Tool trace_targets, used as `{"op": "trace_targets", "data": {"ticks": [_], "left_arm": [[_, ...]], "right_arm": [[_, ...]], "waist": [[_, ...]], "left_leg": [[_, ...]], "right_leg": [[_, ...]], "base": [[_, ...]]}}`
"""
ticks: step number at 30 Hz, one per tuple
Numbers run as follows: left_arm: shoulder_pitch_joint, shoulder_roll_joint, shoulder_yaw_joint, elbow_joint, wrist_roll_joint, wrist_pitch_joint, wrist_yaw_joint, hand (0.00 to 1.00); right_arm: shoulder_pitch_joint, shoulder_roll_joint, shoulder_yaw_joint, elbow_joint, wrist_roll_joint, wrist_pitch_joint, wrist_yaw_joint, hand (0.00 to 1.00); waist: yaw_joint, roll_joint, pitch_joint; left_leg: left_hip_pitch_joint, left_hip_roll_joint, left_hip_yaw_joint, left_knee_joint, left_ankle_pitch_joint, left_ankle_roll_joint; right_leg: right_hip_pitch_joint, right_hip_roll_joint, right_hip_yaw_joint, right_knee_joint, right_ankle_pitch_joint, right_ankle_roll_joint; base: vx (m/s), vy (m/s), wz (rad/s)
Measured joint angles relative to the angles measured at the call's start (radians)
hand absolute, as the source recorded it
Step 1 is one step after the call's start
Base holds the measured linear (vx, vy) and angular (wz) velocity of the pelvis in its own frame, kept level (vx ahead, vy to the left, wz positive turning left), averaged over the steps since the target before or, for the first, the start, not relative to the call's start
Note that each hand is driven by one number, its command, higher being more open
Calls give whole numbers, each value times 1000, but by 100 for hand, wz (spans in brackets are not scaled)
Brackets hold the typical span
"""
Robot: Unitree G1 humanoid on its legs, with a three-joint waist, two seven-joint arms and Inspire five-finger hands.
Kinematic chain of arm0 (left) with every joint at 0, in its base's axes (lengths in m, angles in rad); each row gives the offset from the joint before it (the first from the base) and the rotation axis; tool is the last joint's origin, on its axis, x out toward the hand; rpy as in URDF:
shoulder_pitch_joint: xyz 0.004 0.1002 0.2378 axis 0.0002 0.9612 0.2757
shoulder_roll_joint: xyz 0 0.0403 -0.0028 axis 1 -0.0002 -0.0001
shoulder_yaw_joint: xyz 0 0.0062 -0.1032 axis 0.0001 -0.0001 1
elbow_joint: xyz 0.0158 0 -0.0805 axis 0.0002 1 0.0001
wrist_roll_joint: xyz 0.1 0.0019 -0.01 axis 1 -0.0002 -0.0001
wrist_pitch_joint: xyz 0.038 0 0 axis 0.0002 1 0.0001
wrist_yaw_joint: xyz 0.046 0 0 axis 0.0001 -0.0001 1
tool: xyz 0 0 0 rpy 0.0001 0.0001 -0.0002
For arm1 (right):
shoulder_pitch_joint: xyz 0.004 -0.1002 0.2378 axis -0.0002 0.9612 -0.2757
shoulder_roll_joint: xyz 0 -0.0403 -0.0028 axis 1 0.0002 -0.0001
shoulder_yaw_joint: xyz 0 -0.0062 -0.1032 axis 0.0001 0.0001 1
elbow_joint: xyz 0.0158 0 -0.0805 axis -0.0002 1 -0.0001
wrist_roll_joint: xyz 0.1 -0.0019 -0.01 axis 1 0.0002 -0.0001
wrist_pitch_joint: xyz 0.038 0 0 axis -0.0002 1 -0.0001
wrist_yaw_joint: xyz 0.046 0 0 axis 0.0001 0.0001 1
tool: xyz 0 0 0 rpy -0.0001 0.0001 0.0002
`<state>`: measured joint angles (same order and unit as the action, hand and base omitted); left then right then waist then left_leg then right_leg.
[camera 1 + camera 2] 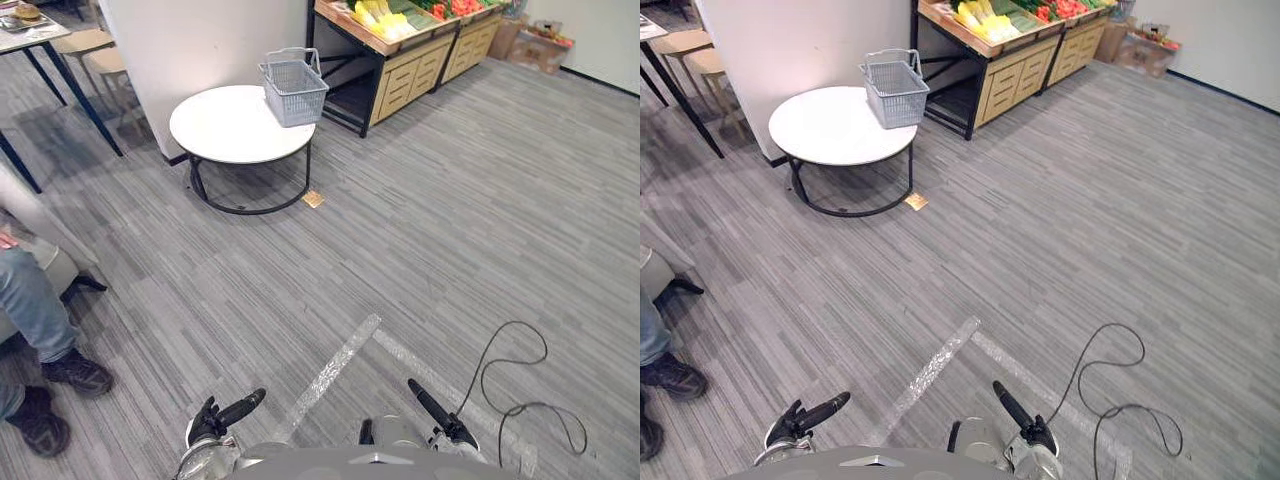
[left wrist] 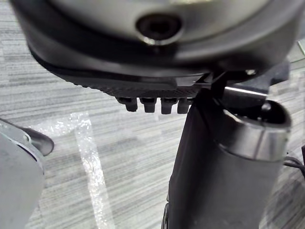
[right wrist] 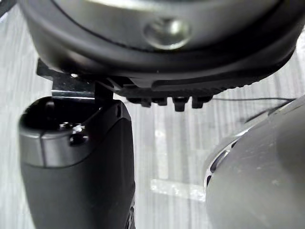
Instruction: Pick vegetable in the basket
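Observation:
A grey wire basket [image 1: 293,90] stands at the right edge of a round white table [image 1: 222,128], far ahead of me; nothing shows inside it. Behind it, yellow, green and red vegetables [image 1: 385,15] lie on a wooden stand [image 1: 410,68]. My left hand [image 1: 222,413] and right hand [image 1: 437,411] hang low at the near edge of the view, far from the table, over bare floor. In the wrist views the left hand [image 2: 157,90] and the right hand [image 3: 162,81] have straight fingers with the thumb standing apart, and both hold nothing.
A person's legs and dark shoes [image 1: 40,330] are at the left. A white pillar [image 1: 200,40], stools [image 1: 95,50] and a dark-legged table [image 1: 35,40] stand at the back left. A strip of clear tape [image 1: 335,368] crosses the wide grey carpet between me and the round table.

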<state>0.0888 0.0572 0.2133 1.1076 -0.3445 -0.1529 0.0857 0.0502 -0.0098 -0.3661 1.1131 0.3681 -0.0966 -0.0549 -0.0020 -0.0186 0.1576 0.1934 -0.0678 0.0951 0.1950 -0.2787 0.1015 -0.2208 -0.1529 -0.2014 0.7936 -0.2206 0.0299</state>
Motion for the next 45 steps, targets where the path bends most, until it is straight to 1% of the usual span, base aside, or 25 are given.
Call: {"op": "trace_targets", "data": {"ticks": [2,4,5,7,8,9,10,12,16,17,19,20,21,22,23,25,27,29,31,32,33,34,36,41,45], "left_arm": [[-1,-4,1,1,1,1,0,100],[1,-5,1,5,6,2,0,100],[0,-6,2,7,11,3,0,100],[-3,-7,18,7,38,3,0,100],[-3,-7,32,7,41,3,0,100],[0,-13,38,18,41,3,1,100],[-10,-19,39,26,41,3,1,100],[-32,-51,35,25,45,3,-5,100],[-57,-60,37,17,43,3,-10,100],[-57,-61,38,13,43,3,-11,100],[-56,-57,58,7,42,3,-12,100],[-51,-53,79,-2,41,4,-11,100],[-47,-51,83,-6,41,3,-11,100],[-37,-51,114,-14,41,4,-15,100],[-35,-50,120,-16,41,4,-16,100],[-20,-46,152,-27,36,5,-24,100],[-18,-47,175,-41,33,2,-24,100],[-19,-49,184,-65,30,1,-30,100],[-19,-51,180,-67,31,-4,-29,100],[-16,-61,164,-56,32,-5,-26,100],[-23,-47,154,-43,29,0,-25,100],[-24,-40,143,-44,33,-1,-23,100],[-36,-24,134,-45,31,-14,-28,100],[-43,0,113,-17,34,1,-25,100],[-43,14,95,-15,36,2,-27,100]], "right_arm": [[0,-1,-2,-15,0,0,2,100],[-6,-6,-6,-21,0,0,2,100],[-6,-6,-7,-24,0,-1,1,100],[-9,-3,-7,-30,0,1,-1,100],[-8,-1,-7,-30,0,3,-1,100],[-9,4,-9,-30,-1,3,0,100],[-16,1,-16,-31,0,3,3,100],[-47,-14,-19,-32,-2,-1,5,100],[-50,-18,-16,-35,-5,1,7,100],[-50,-17,-17,-34,-4,2,6,100],[-48,-14,-16,-39,-4,3,7,100],[-42,-8,-16,-39,-4,4,6,100],[-38,-7,-16,-40,-4,3,6,100],[-27,-5,-18,-36,-4,3,5,100],[-25,-5,-18,-34,-4,3,5,100],[-23,2,-28,-11,-2,2,4,100],[-25,6,-40,10,-1,3,1,100],[-25,12,-57,14,-1,4,1,100],[-20,12,-57,17,-1,3,2,100],[-3,0,-55,6,1,4,3,100],[-1,3,-50,8,1,6,1,100],[2,10,-47,8,1,5,-1,100],[2,31,-25,10,-2,6,2,100],[-8,35,-13,9,-9,2,9,100],[-21,27,10,19,-10,3,9,100]], "waist": [[-2,14,6],[-2,30,12],[-2,34,18],[-6,27,28],[-6,18,33],[-10,22,34],[-13,22,36],[-34,48,58],[-54,54,61],[-54,55,61],[-57,55,60],[-55,56,60],[-56,58,60],[-51,55,62],[-49,51,64],[-30,31,72],[-13,17,79],[-1,7,84],[-1,2,85],[2,27,76],[-6,18,69],[-8,4,62],[5,-41,57],[26,-41,52],[26,-45,41]], "left_leg": [[15,31,-8,-13,-8,-15],[37,72,-6,-42,-13,-39],[60,92,-4,-69,-15,-60],[105,108,0,-109,-26,-98],[138,110,2,-125,-44,-129],[165,127,4,-135,-56,-157],[171,139,7,-135,-55,-171],[181,177,23,-133,-17,-234],[166,231,30,-21,37,-269],[151,239,31,28,47,-273],[52,270,18,275,116,-262],[-20,296,14,450,208,-268],[-55,318,16,542,221,-269],[-140,360,54,750,186,-262],[-151,363,62,774,175,-262],[-214,363,128,832,86,-233],[-283,353,169,789,21,-225],[-364,312,180,608,-29,-217],[-378,257,176,299,45,-208],[-386,246,152,103,233,-180],[-364,213,141,68,309,-149],[-353,193,139,38,312,-142],[-358,155,144,19,310,-122],[-307,157,162,1,304,-114],[-312,147,182,-25,295,-117]], "right_leg": [[-33,21,-11,-104,1,1],[-64,60,-14,-273,24,25],[-79,80,-16,-393,53,50],[-83,88,-18,-560,137,50],[-76,85,-14,-624,216,34],[-76,87,-26,-597,344,-10],[-91,89,-36,-553,342,-43],[-156,85,-63,-348,196,-74],[-151,99,-103,-207,16,-110],[-135,108,-103,-216,4,-115],[-71,136,-104,-272,-10,-119],[-12,160,-97,-330,-10,-121],[20,172,-95,-357,-10,-122],[127,204,-73,-434,-8,-127],[144,207,-67,-447,-7,-129],[258,211,-21,-518,-4,-128],[332,202,19,-569,2,-118],[392,159,54,-606,5,-112],[424,115,74,-628,2,-70],[450,110,89,-648,-20,-29],[477,84,100,-659,-30,0],[475,68,99,-663,-17,15],[473,37,100,-687,17,15],[489,29,181,-691,107,28],[459,10,209,-710,111,35]], "base": [[174,-36,10],[310,-83,-4],[438,-156,-1],[380,-162,2],[462,-227,6],[565,-287,10],[459,-279,20],[448,-311,19],[506,-300,20],[411,-249,5],[339,-201,-12],[309,-165,-14],[510,-252,-27],[356,-166,-21],[395,-156,-35],[315,-37,-50],[289,28,-55],[342,172,-55],[313,226,-58],[285,252,-37],[297,238,-15],[308,223,18],[283,184,26],[155,109,-13],[4,39,-32]]}}
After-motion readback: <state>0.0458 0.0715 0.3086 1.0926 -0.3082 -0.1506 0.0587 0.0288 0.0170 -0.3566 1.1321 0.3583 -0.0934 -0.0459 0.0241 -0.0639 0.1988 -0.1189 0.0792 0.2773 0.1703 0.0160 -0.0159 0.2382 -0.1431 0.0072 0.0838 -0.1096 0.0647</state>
